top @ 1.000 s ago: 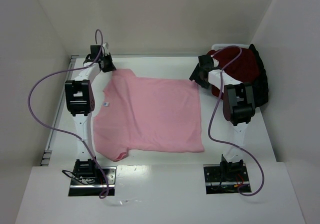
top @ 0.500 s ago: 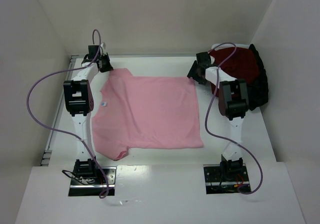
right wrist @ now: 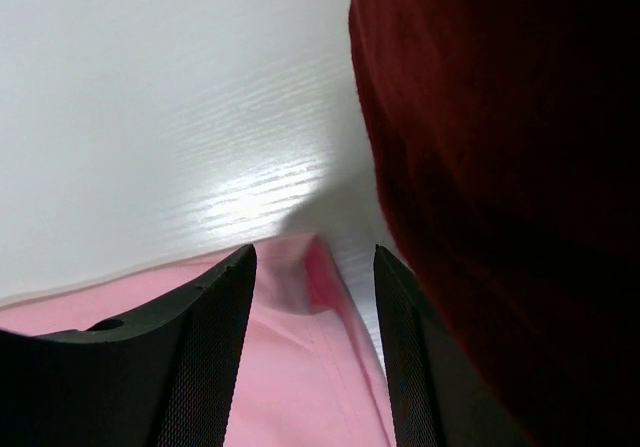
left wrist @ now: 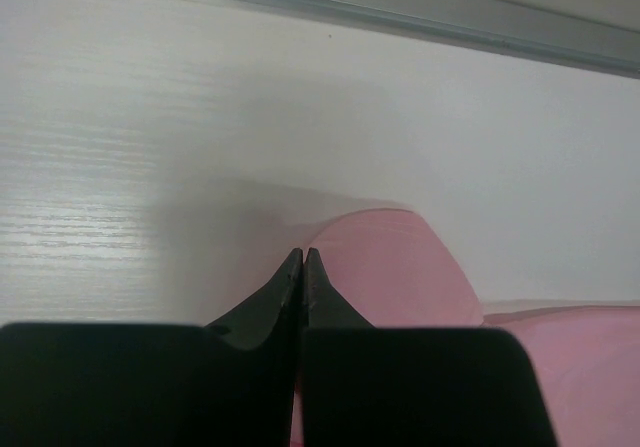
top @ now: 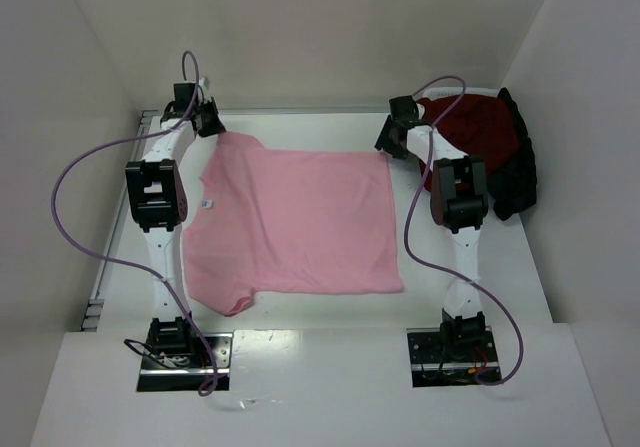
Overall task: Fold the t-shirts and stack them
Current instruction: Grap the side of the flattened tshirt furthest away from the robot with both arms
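Note:
A light pink t-shirt (top: 300, 222) lies spread flat on the white table, its small white neck label (top: 210, 205) at the left. My left gripper (top: 212, 125) is at the far-left sleeve, shut on the edge of that pink sleeve (left wrist: 390, 267); the two black fingertips (left wrist: 302, 252) meet with a sliver of pink cloth between them lower down. My right gripper (top: 390, 145) is at the shirt's far-right corner. Its jaws (right wrist: 315, 252) stand apart, and the slightly raised pink corner (right wrist: 300, 297) lies between them. A dark red t-shirt (top: 478, 127) is heaped at the far right.
The dark red heap (right wrist: 500, 167) lies close beside my right finger. A black t-shirt (top: 520, 172) lies bunched against the right wall under and beside the red one. White walls close in the table on three sides, and a metal rail (left wrist: 400, 7) runs along the far edge.
Both arms have reached a little farther back. The pink t-shirt has shifted slightly left and away. The right jaws have narrowed around the shirt's corner; the left stayed shut.

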Tool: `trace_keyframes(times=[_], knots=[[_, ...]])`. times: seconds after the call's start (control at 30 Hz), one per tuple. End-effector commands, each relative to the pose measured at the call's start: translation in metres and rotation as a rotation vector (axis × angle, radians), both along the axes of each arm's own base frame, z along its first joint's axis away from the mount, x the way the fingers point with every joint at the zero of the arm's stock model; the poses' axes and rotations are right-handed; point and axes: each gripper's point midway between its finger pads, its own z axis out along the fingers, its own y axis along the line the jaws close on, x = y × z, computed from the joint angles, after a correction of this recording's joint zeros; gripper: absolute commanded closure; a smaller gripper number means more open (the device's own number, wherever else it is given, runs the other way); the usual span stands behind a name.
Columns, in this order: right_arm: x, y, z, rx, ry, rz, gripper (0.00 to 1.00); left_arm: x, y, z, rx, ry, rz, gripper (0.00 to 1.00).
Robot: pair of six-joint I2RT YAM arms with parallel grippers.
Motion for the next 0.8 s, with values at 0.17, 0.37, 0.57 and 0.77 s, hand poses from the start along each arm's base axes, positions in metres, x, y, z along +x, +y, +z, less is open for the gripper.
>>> trace_keyframes(times=[0.17,0.37,0.57,0.77], knots=[[-0.007,-0.002,0.001,-0.021,0.028,0.002,0.44,0.009,-0.001,0.006,-0.019,-0.022,-0.007,1.00],[-0.001,0.005,0.002,0.007,0.009,0.023,0.51,0.010,-0.002,0.010,-0.023,-0.032,-0.015,1.00],[0.006,0.008,-0.004,0.020,0.009,0.022,0.74,0.008,-0.005,0.009,-0.029,-0.025,-0.034,1.00],[0.018,0.017,0.007,0.065,-0.037,0.030,1.00,0.008,-0.006,0.003,-0.029,-0.018,-0.047,1.00]])
